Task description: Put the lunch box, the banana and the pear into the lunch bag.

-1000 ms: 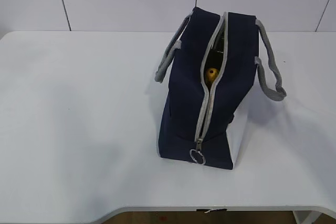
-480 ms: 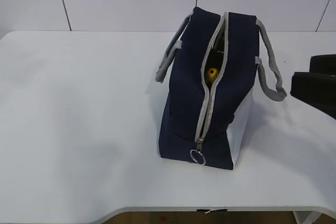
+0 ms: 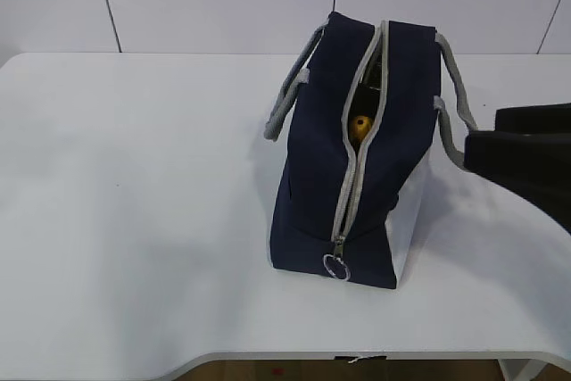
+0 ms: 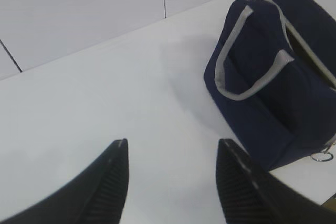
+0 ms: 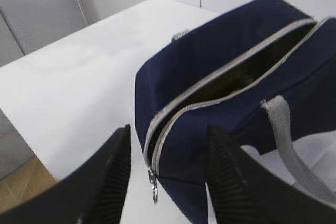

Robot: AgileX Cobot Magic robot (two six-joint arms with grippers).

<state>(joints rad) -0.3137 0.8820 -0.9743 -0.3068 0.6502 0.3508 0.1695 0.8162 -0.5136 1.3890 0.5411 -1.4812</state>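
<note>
I see the lunch bag [image 3: 357, 167] upright on the counter [image 3: 134, 220], pear [image 3: 359, 126] inside; both jaws gape empty.

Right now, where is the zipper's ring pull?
In the exterior view, the ring pull hangs at the near, lower end of the lunch bag, right of the table's centre, just above the white table.

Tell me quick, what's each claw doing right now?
Left claw: open, holding nothing.
Right claw: open, holding nothing, near the bag.

The lunch bag [image 3: 357, 167] hides most of its yellow contents [image 3: 359, 125].
</note>
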